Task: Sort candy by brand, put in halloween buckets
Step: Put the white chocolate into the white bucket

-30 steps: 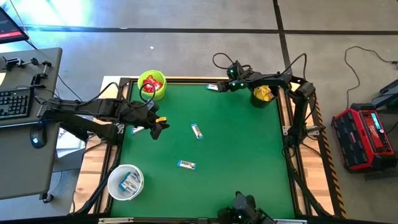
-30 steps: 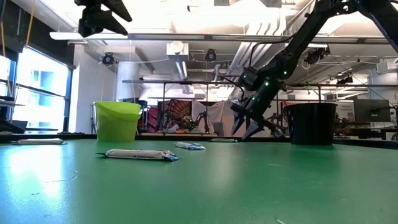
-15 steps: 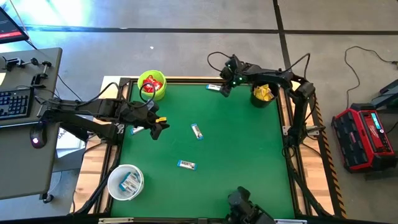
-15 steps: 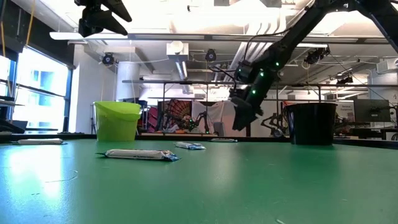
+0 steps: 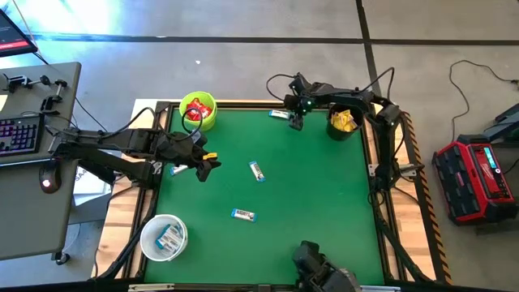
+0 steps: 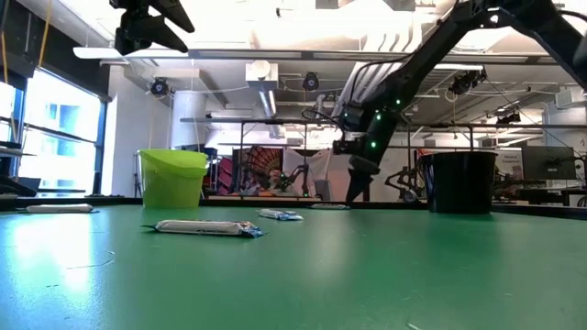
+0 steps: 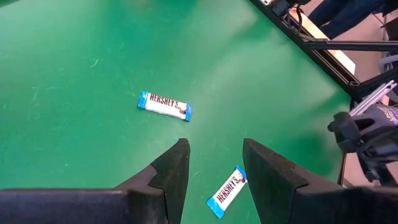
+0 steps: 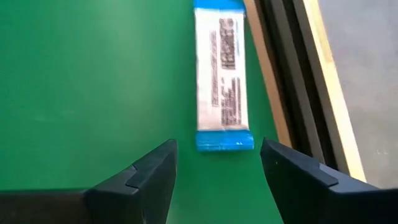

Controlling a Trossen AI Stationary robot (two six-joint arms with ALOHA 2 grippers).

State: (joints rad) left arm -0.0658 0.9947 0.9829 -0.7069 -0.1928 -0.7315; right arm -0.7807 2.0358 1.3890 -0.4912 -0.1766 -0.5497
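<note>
Lighting's pretty even and bright over the green table (image 5: 308, 186), barely any hard shadows up top. Upper left of the high view has a bluish-white glare patch on the floor (image 5: 73, 18). Low view is backlit: ceiling lights (image 6: 303, 37) blow out along the top, and the near tabletop goes soft. Right wrist view is slightly blurry, text on the white-and-blue bar (image 8: 222, 78) unreadable.

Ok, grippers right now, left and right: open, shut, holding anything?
Left gripper: open, empty, above the green table.
Right gripper: open, empty, lined up on a white-and-blue bar at the table's far edge.
</note>
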